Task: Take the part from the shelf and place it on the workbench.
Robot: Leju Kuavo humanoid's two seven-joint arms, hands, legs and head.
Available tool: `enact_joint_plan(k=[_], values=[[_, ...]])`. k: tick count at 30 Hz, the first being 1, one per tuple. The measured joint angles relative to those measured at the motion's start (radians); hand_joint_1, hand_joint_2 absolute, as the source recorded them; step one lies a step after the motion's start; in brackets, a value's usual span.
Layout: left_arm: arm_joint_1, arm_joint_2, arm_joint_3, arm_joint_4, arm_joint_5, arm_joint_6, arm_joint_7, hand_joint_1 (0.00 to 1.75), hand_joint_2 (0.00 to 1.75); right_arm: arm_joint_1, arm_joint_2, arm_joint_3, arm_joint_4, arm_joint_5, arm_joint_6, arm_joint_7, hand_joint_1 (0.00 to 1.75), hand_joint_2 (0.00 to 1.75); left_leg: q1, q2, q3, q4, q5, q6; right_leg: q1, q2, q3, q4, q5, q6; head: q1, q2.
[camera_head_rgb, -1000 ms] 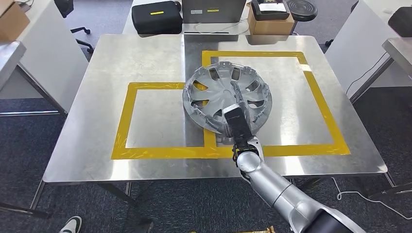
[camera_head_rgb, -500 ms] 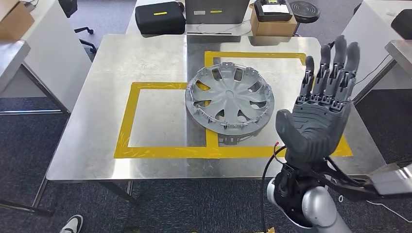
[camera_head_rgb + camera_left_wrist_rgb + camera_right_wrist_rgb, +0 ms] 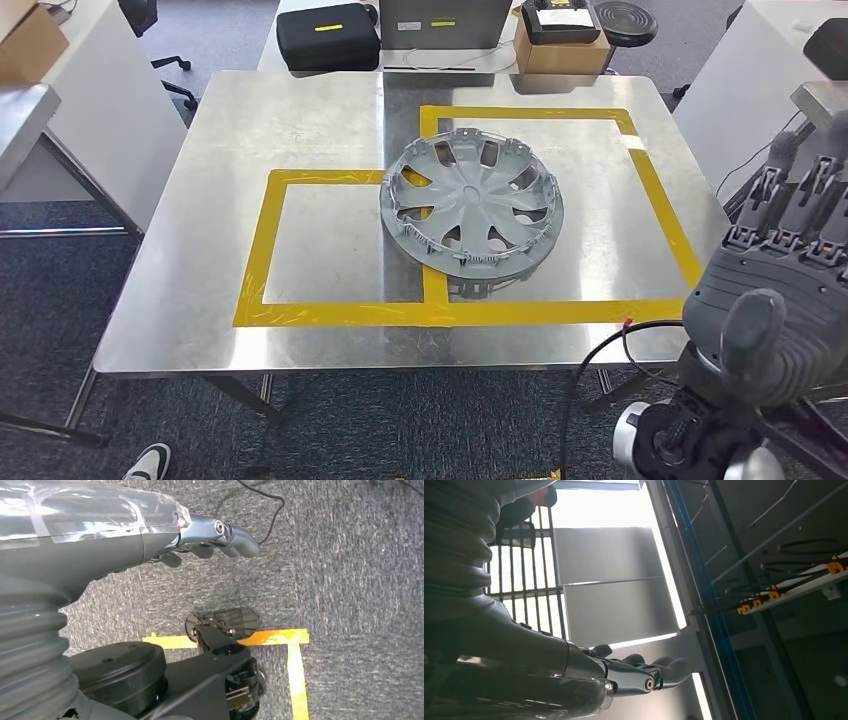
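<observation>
A grey plastic wheel cover (image 3: 470,207) lies flat on the steel workbench (image 3: 300,120), straddling the two yellow tape rectangles. My right hand (image 3: 785,285) is raised close to the head camera at the lower right, off the bench's right edge, palm toward me, fingers spread and empty. In the right wrist view the right hand (image 3: 639,672) points up at the ceiling with nothing in it. My left hand (image 3: 210,537) hangs over the carpet floor, fingers loosely extended, holding nothing.
Behind the bench stand a black case (image 3: 330,35), a grey box (image 3: 445,22) and a cardboard box with a device on it (image 3: 560,35). White tables flank both sides (image 3: 750,80). A person's shoe (image 3: 150,462) shows at the lower left.
My right hand let go of the wheel cover, rose away from it with fingers spread, and has now dropped and shifted right toward the frame's corner. The cover lies still on the bench.
</observation>
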Motion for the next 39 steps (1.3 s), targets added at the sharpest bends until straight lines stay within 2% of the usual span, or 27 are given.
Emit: enact_joint_plan(k=[7,16,22,25,26,27,30,31,32,33,34,36,37,39], values=[[0.003,0.009,0.029,0.000,0.077,-0.006,-0.036,0.00,0.00,0.087,-0.003,-0.041,-0.016,-0.031,0.002,-0.053,0.00,1.75,0.000,0.006,0.000,0.000,-0.001,0.001,0.000,0.002,0.000,0.000,0.000,0.000,0.000,0.000],[0.029,0.025,0.094,0.001,0.139,0.019,-0.037,0.00,0.00,0.159,-0.010,-0.078,-0.065,0.017,-0.023,-0.045,0.00,1.75,-0.003,0.011,0.001,0.001,-0.004,0.003,-0.002,0.004,0.000,-0.001,0.000,0.001,-0.001,0.000],[0.033,0.031,0.106,0.001,0.134,0.043,-0.009,0.00,0.00,0.182,-0.009,-0.085,-0.071,0.019,-0.024,-0.043,0.00,1.75,-0.013,0.013,0.001,0.003,-0.007,0.012,-0.011,0.005,0.000,-0.002,0.001,0.012,-0.002,0.000],[0.034,0.031,0.108,0.001,0.131,0.044,-0.003,0.00,0.00,0.186,-0.009,-0.086,-0.071,0.019,-0.023,-0.042,0.00,1.75,-0.012,0.014,0.004,-0.002,-0.006,0.022,-0.013,0.007,0.003,-0.004,-0.001,0.021,-0.003,0.000],[0.034,0.031,0.108,0.001,0.130,0.044,-0.002,0.00,0.00,0.187,-0.010,-0.087,-0.071,0.019,-0.023,-0.042,0.00,1.75,-0.009,0.015,0.006,-0.006,-0.003,0.027,-0.013,0.009,-0.001,0.009,-0.013,0.023,-0.002,0.000],[0.034,0.031,0.108,0.001,0.129,0.044,-0.002,0.00,0.00,0.188,-0.010,-0.089,-0.071,0.019,-0.023,-0.042,0.00,1.75,-0.006,0.016,0.009,-0.009,0.000,0.030,-0.012,0.011,-0.012,0.039,-0.036,0.024,0.002,0.000],[0.034,0.031,0.108,0.001,0.128,0.047,-0.002,0.00,0.00,0.195,-0.010,-0.093,-0.071,0.018,-0.023,-0.041,0.00,1.75,-0.007,0.016,0.012,-0.010,0.003,0.034,-0.010,0.016,-0.089,0.223,-0.137,0.023,0.014,0.000],[0.035,0.031,0.109,0.001,0.128,0.051,-0.001,0.00,0.00,0.199,-0.010,-0.094,-0.071,0.018,-0.023,-0.042,0.00,1.75,-0.009,0.015,0.012,-0.010,0.003,0.034,-0.009,0.016,-0.108,0.267,-0.150,0.022,0.017,0.000],[0.035,0.031,0.109,0.001,0.128,0.056,-0.001,0.00,0.00,0.202,-0.010,-0.094,-0.071,0.018,-0.023,-0.042,0.00,1.75,-0.010,0.013,0.012,-0.010,0.003,0.034,-0.008,0.016,-0.111,0.278,-0.141,0.019,0.019,0.000],[0.036,0.031,0.109,0.001,0.127,0.061,0.000,0.00,0.00,0.204,-0.010,-0.094,-0.071,0.017,-0.023,-0.043,0.00,1.75,-0.012,0.011,0.012,-0.009,0.003,0.034,-0.008,0.017,-0.097,0.249,-0.113,0.014,0.022,0.000],[0.035,0.031,0.109,0.000,0.125,0.064,0.001,0.00,0.00,0.206,-0.010,-0.094,-0.071,0.017,-0.023,-0.045,0.00,1.75,-0.013,0.009,0.013,-0.009,0.003,0.033,-0.007,0.017,-0.067,0.188,-0.075,0.008,0.025,0.000],[0.035,0.031,0.109,0.000,0.117,0.067,0.004,0.00,0.00,0.210,-0.010,-0.095,-0.071,0.017,-0.023,-0.048,0.00,1.75,-0.015,0.005,0.013,-0.009,0.004,0.029,-0.001,0.018,-0.003,0.059,-0.025,-0.006,0.028,0.000],[0.035,0.031,0.109,0.000,0.112,0.067,0.005,0.00,0.00,0.211,-0.010,-0.095,-0.071,0.017,-0.023,-0.049,0.00,1.75,-0.015,0.003,0.013,-0.009,0.007,0.024,0.003,0.019,0.016,0.020,-0.014,-0.011,0.028,0.000],[0.035,0.031,0.109,0.000,0.104,0.067,0.011,0.00,0.00,0.213,-0.010,-0.095,-0.072,0.016,-0.023,-0.050,0.00,1.75,-0.011,0.001,0.011,-0.011,0.013,0.011,0.009,0.019,0.022,0.002,-0.008,-0.018,0.028,0.000]])
